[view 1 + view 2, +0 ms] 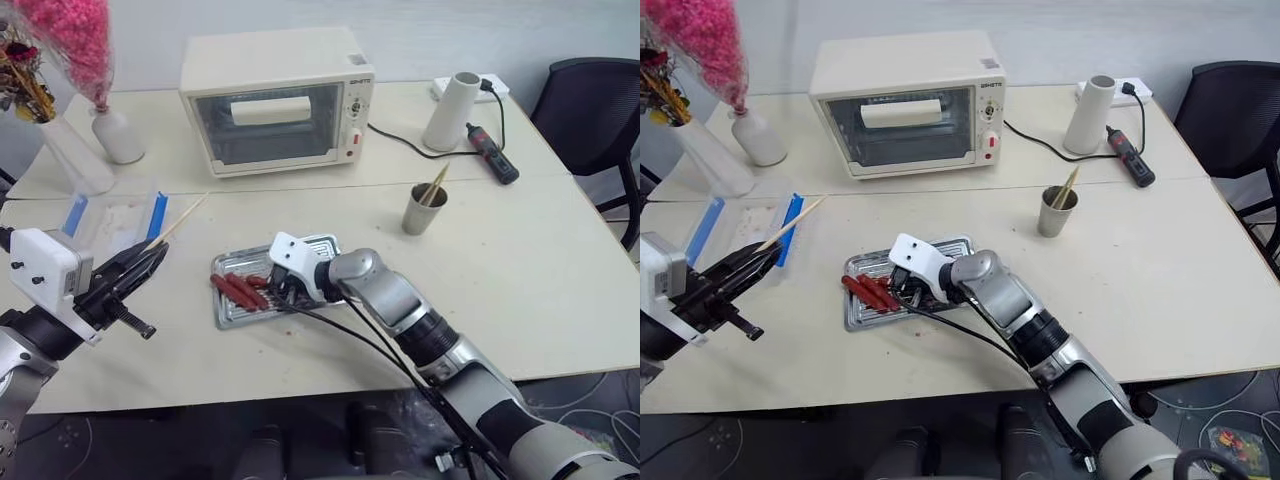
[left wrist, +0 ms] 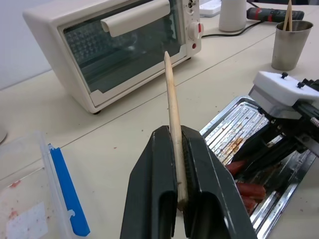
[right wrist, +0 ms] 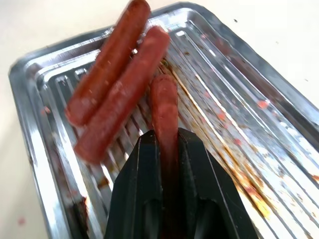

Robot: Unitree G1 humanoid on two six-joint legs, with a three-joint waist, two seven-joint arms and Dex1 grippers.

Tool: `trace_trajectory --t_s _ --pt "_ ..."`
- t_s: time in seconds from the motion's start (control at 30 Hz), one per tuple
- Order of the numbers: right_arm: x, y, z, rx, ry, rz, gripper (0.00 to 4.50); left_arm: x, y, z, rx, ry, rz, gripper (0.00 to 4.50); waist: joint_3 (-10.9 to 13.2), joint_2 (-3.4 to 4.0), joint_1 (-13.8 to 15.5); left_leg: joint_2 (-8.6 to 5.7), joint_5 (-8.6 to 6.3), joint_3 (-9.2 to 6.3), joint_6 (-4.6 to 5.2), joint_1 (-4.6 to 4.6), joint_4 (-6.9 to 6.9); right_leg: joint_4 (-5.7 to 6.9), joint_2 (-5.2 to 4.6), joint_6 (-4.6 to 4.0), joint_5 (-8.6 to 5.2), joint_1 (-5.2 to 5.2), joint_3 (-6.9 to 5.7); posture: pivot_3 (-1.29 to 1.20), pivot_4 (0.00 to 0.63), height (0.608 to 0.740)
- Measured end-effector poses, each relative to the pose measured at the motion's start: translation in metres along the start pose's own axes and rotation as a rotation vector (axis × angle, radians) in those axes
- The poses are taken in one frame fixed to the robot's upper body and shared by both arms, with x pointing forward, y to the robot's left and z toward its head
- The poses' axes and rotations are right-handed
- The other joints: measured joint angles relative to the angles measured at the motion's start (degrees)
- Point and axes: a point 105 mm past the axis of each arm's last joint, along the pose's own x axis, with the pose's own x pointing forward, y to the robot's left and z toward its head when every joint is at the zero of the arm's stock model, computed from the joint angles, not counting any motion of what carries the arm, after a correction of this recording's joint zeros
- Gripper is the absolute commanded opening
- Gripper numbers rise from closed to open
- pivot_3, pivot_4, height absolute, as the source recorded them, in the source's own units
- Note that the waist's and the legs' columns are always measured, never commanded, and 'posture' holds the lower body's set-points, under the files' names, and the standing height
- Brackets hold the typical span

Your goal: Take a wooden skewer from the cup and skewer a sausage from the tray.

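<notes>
My left gripper (image 2: 172, 133) is shut on a wooden skewer (image 2: 173, 104), holding it above the table to the left of the tray with its tip pointing up and away towards the oven. The silver tray (image 3: 239, 99) lies at the table's middle and holds three reddish-brown sausages. My right gripper (image 3: 167, 137) is down in the tray, shut on the end of one sausage (image 3: 164, 104). The other two sausages (image 3: 119, 84) lie side by side just beyond it. The grey cup (image 1: 423, 208), with more skewers in it, stands to the right of the tray.
A white toaster oven (image 1: 275, 100) stands behind the tray. A tall white cylinder (image 1: 452, 110) and a black tool (image 1: 492, 152) are at the back right. A clear plastic box with blue clips (image 1: 115, 215) sits at the left, vases behind it.
</notes>
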Motion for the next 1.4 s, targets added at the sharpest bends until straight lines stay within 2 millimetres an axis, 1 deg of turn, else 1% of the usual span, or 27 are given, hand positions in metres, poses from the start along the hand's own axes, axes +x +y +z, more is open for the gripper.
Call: trace_trajectory --t_s 0.03,0.1,0.17,0.27,0.37,0.5,0.6,0.8,0.93,1.1,1.27,1.4 --pt "-0.009 -0.002 -0.001 -0.008 0.001 0.013 0.15 0.001 -0.001 0.001 -0.002 -0.002 -0.015 0.0 0.0 0.0 0.02 -0.01 -0.01 -0.02 0.01 -0.04 0.02 0.0 -0.01 0.01 0.01 0.0 -0.02 0.0 0.15 0.74" --pt "-0.037 -0.005 0.003 -0.053 -0.032 0.076 0.15 0.003 -0.006 0.005 -0.006 0.003 -0.082 0.0 0.0 0.0 -0.01 -0.01 -0.02 -0.03 0.04 -0.09 0.01 -0.04 0.02 0.02 0.01 0.0 -0.05 0.0 0.15 0.74" --pt "-0.065 -0.008 0.014 -0.112 -0.069 0.134 0.15 0.004 -0.012 0.007 -0.022 0.021 -0.17 0.0 0.01 0.0 -0.17 0.03 -0.03 -0.03 0.04 -0.06 -0.03 -0.09 0.08 0.02 0.01 0.01 -0.06 0.0 0.15 0.74" --pt "-0.096 -0.004 0.024 -0.157 -0.114 0.233 0.15 0.003 -0.026 0.01 -0.056 0.059 -0.329 0.0 0.01 0.0 -0.59 0.11 -0.03 0.08 0.03 0.03 -0.09 -0.09 0.28 -0.03 -0.02 0.0 0.0 0.0 0.15 0.74" --pt "-0.122 0.005 0.029 -0.16 -0.155 0.364 0.15 -0.001 -0.04 0.015 -0.108 0.1 -0.498 0.0 0.03 0.02 -0.42 0.14 -0.03 0.08 0.0 0.06 -0.09 -0.12 0.38 -0.13 -0.08 -0.03 -0.01 0.0 0.15 0.74" --pt "-0.143 0.008 0.036 -0.164 -0.189 0.435 0.15 -0.002 -0.046 0.028 -0.137 0.098 -0.623 0.0 0.05 0.04 -0.24 0.14 -0.01 0.1 -0.04 0.15 -0.07 -0.12 0.36 -0.17 -0.1 0.0 0.02 0.0 0.15 0.74" --pt "-0.15 0.009 0.037 -0.165 -0.197 0.453 0.15 -0.003 -0.049 0.032 -0.139 0.106 -0.684 0.0 0.06 0.06 -0.27 0.13 0.0 0.14 -0.05 0.16 -0.08 -0.11 0.35 -0.17 -0.1 -0.01 0.05 0.0 0.15 0.74" --pt "-0.153 0.005 0.036 -0.17 -0.206 0.438 0.15 -0.004 -0.057 0.03 -0.155 0.116 -0.756 0.0 0.07 0.07 -0.23 0.14 0.0 0.14 -0.08 0.13 -0.07 -0.11 0.31 -0.17 -0.1 -0.03 0.06 0.0 0.15 0.74" --pt "-0.153 0.0 0.034 -0.169 -0.206 0.425 0.15 -0.005 -0.058 0.029 -0.151 0.123 -0.775 0.0 0.07 0.07 -0.21 0.13 0.0 0.15 -0.08 0.13 -0.07 -0.11 0.31 -0.17 -0.1 -0.03 0.06 0.0 0.15 0.74" --pt "-0.155 0.0 0.033 -0.177 -0.202 0.422 0.15 -0.005 -0.059 0.027 -0.146 0.131 -0.779 0.0 0.07 0.07 -0.2 0.14 0.0 0.15 -0.08 0.13 -0.07 -0.11 0.3 -0.17 -0.1 -0.03 0.06 0.0 0.15 0.74" --pt "-0.155 0.003 0.036 -0.188 -0.21 0.433 0.15 -0.005 -0.058 0.025 -0.134 0.142 -0.777 0.0 0.07 0.07 -0.2 0.13 0.0 0.15 -0.08 0.13 -0.07 -0.1 0.3 -0.17 -0.1 -0.03 0.06 0.0 0.15 0.74" --pt "-0.157 0.009 0.042 -0.205 -0.228 0.453 0.15 0.001 -0.061 0.023 -0.117 0.143 -0.8 0.0 0.07 0.07 -0.13 0.14 0.01 0.14 -0.08 0.12 -0.05 -0.08 0.27 -0.16 -0.09 -0.03 0.06 0.0 0.15 0.74"
